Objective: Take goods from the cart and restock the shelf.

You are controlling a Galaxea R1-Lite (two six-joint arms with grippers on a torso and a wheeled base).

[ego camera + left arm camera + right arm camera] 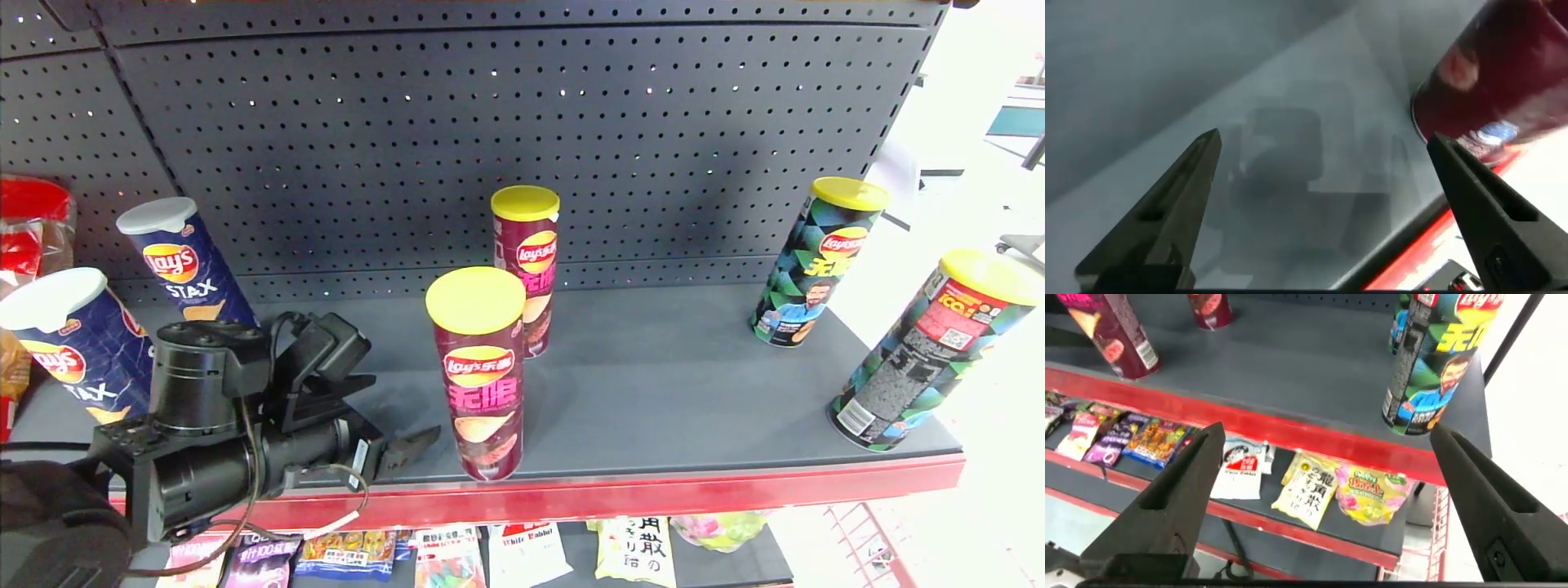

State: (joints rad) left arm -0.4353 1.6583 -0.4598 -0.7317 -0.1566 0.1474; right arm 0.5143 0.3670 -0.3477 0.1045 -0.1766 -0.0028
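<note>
On the grey shelf [653, 392] stand two maroon chip cans with yellow lids. The front can [480, 384] is near the red edge and the other [526, 265] stands behind it. My left gripper [400, 437] hovers low over the shelf just left of the front can. It is open, with nothing between its fingers [1184, 196], and the front can's base [1503, 82] lies beside one fingertip. My right gripper [1327, 433] is open and holds nothing. It sits out in front of the shelf's red edge [1290, 425], facing the snack bags on the lower shelf.
Two blue cans with white lids [189, 261] [77, 347] lean at the shelf's left end. Two green-black cans with yellow lids [816, 261] [931, 351] stand at the right end. Snack bags [1310, 486] lie on the lower shelf. The pegboard back [490, 122] closes the rear.
</note>
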